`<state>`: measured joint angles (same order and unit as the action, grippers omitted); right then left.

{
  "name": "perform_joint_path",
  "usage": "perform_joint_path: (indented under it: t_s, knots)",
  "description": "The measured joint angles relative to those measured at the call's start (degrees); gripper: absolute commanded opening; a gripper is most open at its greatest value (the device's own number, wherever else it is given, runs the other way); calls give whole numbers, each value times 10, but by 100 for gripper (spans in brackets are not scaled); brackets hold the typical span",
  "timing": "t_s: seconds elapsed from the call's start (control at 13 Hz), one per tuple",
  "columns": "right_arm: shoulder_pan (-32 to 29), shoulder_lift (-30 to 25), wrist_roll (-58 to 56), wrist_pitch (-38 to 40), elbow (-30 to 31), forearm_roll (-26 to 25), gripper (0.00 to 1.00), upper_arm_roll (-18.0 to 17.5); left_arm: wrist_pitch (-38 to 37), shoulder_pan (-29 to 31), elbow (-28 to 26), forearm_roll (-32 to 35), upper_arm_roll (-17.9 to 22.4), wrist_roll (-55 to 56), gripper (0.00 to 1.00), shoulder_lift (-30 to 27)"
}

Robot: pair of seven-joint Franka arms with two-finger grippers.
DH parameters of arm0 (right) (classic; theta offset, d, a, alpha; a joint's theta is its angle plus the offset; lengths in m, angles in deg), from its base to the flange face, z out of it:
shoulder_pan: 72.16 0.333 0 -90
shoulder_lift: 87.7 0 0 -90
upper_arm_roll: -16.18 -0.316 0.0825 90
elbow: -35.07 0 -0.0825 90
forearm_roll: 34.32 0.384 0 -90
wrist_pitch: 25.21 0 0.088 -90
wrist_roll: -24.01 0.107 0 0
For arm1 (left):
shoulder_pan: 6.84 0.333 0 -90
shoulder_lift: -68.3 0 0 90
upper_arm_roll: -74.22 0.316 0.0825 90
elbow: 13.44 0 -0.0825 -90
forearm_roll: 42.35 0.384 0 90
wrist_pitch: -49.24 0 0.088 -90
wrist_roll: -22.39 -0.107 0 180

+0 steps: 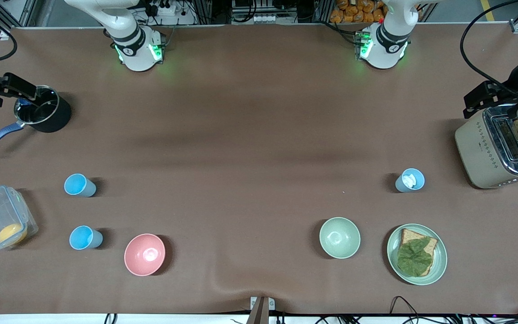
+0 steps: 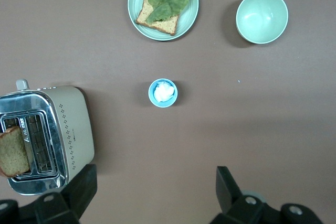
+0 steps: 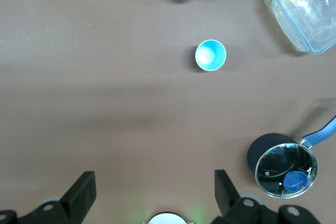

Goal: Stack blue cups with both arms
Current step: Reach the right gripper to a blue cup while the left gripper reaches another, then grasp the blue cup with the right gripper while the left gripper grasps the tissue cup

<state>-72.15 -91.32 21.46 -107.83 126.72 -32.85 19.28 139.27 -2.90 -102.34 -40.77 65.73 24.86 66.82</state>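
**Blue cups: three on the bench, none stacked**

Blue cups stood apart, all upright. Two sat toward the right arm's end of the bench: one (image 1: 79, 185) farther from the front camera, the other (image 1: 85, 237) nearer, just beside the pink bowl (image 1: 145, 254). The third, the greyer cup (image 1: 409, 180) with a white bit inside, stood well apart from them toward the left arm's end, between the toaster (image 1: 497, 150) and the pale green bowl (image 1: 339, 237).

Left claw (image 2: 152, 195) hung high over the bench beside the toaster, jaws spread wide, holding nothing; the greyer cup showed in its wrist view, clear of the fingers. Right claw (image 3: 155, 195) hung high near the saucepan (image 1: 43, 114), jaws likewise wide and empty, with both cups of that end in its view.

Judgement: task at its start. No cup had been gripped or nested. Left to do: each arm to descend on a cup, lift it, and bring the three into one stack.
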Motion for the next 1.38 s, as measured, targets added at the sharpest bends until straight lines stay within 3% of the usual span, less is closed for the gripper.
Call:
perform_joint_path:
  t_s: [0.62, 0.92, 1.15, 1.38]
  knots:
    - [-25, 17, 5, -13, 16, 0, 100, 2, 9, 0, -22, -1, -1, 0, 100, 25]
    - [-88, 120, 2, -57, 26, 0, 100, 5, 153, 6, -117, -1, -1, 0, 100, 64]
    - [-93, 174, 2, -73, 26, 0, 100, 5, 267, 16, -197, -2, 0, 0, 100, 87]
    - [-104, 207, 2, -123, 41, 0, 100, 6, 326, 33, -218, -2, 1, -3, 100, 141]
